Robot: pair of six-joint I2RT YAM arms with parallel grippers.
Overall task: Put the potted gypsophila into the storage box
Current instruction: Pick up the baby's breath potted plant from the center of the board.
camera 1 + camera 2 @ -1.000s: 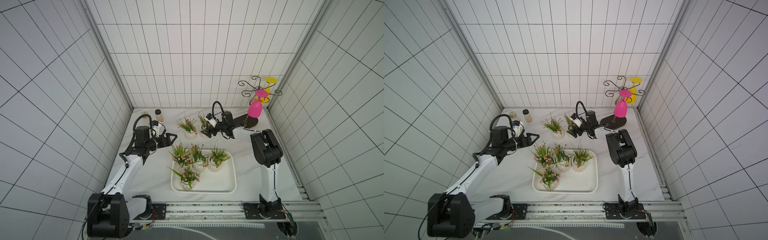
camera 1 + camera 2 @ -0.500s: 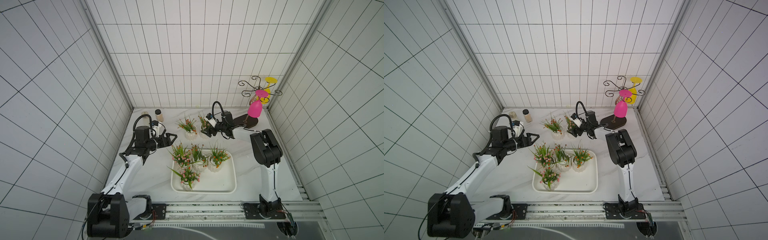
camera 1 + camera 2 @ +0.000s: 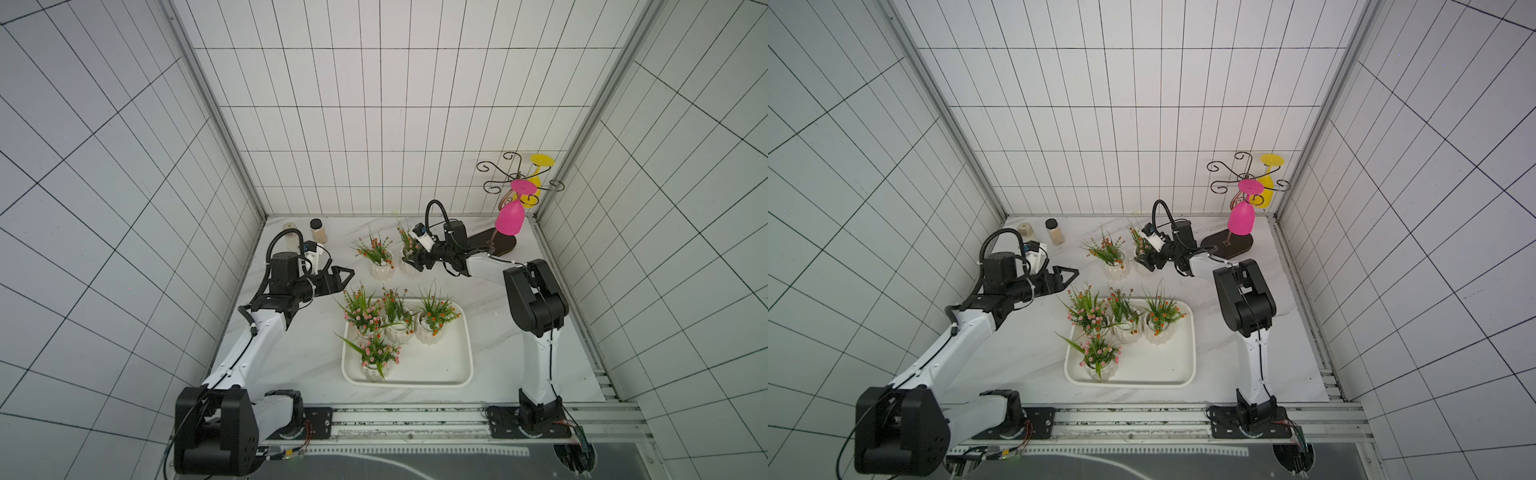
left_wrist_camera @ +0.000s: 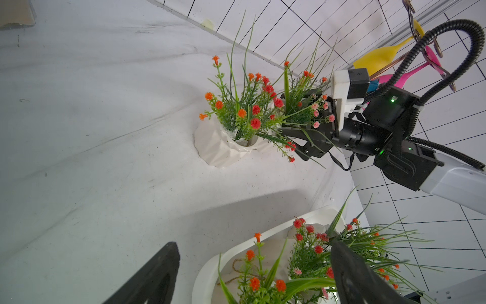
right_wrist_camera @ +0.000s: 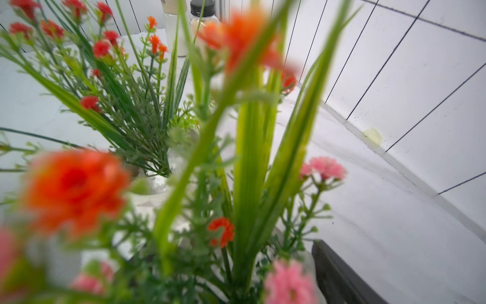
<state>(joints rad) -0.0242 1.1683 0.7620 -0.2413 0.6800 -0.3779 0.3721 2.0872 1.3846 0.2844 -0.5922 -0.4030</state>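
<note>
Left wrist view: my right gripper [image 4: 281,113] brackets a potted gypsophila [image 4: 305,113] (clamp unconfirmed), left gripper [image 4: 253,244] spread; lift into storage box [image 4: 210,265] due.

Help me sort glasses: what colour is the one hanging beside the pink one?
Yellow glass; clearest in a top view.

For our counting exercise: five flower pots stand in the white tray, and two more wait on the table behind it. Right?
Not five: four pots stand in the storage box, as both top views show. Two more do wait on the table behind it.
</note>
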